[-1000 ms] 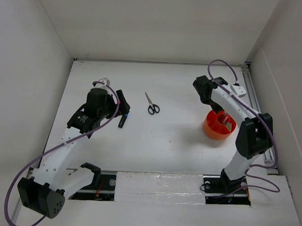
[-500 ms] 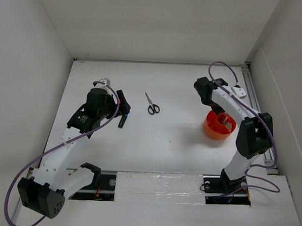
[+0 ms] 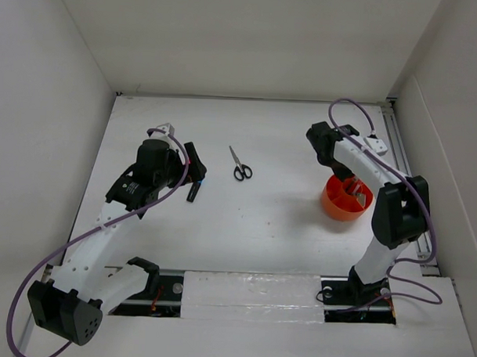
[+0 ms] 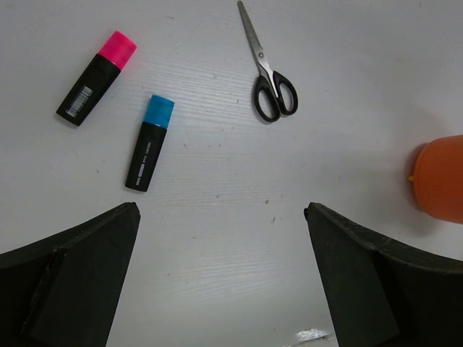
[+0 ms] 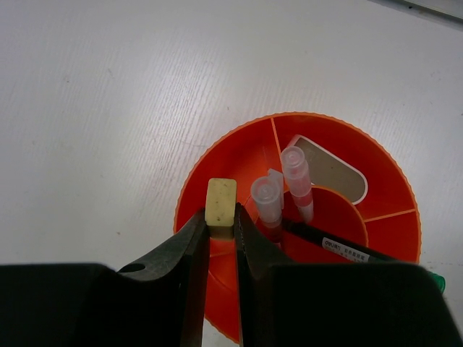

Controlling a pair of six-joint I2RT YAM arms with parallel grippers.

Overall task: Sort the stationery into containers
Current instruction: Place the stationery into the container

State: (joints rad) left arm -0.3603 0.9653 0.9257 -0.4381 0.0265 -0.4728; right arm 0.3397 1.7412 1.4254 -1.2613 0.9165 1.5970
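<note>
Pinching a tiny tan eraser (image 5: 221,199) between its two fingertips, the right hand (image 5: 221,220) hangs above the left part of the round orange cup (image 5: 391,238), at the lower middle of the right wrist view. The eraser stands upright in the grip, its top half clear of the fingers, over the cup's left compartment and not touching the cup.

Inside the cup, two small clear plastic tubes lean side by side near the centre. A dark pen with a white label (image 5: 340,249) lies slanted toward the lower right. A grey piece with a white rim (image 5: 329,170) sits in the upper right compartment. At the right edge of that frame a small green tip (image 5: 436,280) pokes out past the cup's rim.

From above, the cup (image 3: 337,207) stands at the right of the desk (image 3: 276,227).

The left hand (image 4: 221,210) is spread wide and holds nothing, its dark fingers (image 4: 72,267) filling the lower corners of the left wrist view. On the desk above them lie a blue-black marker (image 4: 149,143) and, toward the upper left of the frame, a pink-black marker (image 4: 96,78), near each other but apart. Black-handled scissors (image 4: 266,76) lie closed at the upper middle, blades pointing up the frame. The orange cup shows only as a curve at the right edge.

In the top view the scissors (image 3: 240,164) lie between the two arms, well apart from the cup.
</note>
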